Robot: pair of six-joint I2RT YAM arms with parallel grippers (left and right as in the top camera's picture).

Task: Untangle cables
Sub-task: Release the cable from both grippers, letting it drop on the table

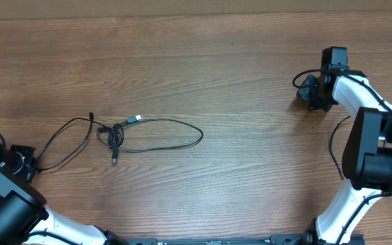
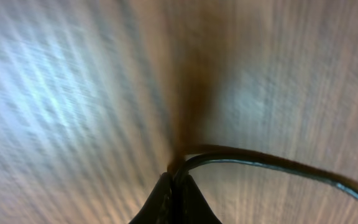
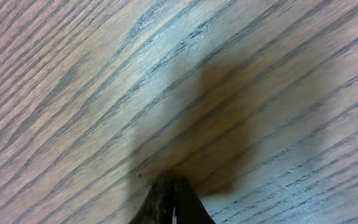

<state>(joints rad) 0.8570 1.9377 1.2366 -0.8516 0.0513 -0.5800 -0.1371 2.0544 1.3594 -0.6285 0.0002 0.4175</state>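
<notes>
The thin black cables [image 1: 121, 133] lie on the wooden table left of centre. They form a small knot with plug ends and a long loop [image 1: 189, 139] reaching to the right. One strand [image 1: 63, 136] arcs left to my left gripper [image 1: 27, 163] at the table's left edge. In the left wrist view the left gripper [image 2: 176, 180] is shut on this cable [image 2: 272, 163], which runs off to the right. My right gripper [image 1: 312, 92] is at the far right, far from the cables. In the right wrist view the right gripper [image 3: 171, 186] is shut and empty, close over the wood.
The wooden table [image 1: 216, 68] spans the whole view. The right arm's white and black body [image 1: 373, 143] stands at the right edge, with its own thick black cable [image 1: 333, 146] beside it. The left arm's base [image 1: 5, 204] fills the lower left corner.
</notes>
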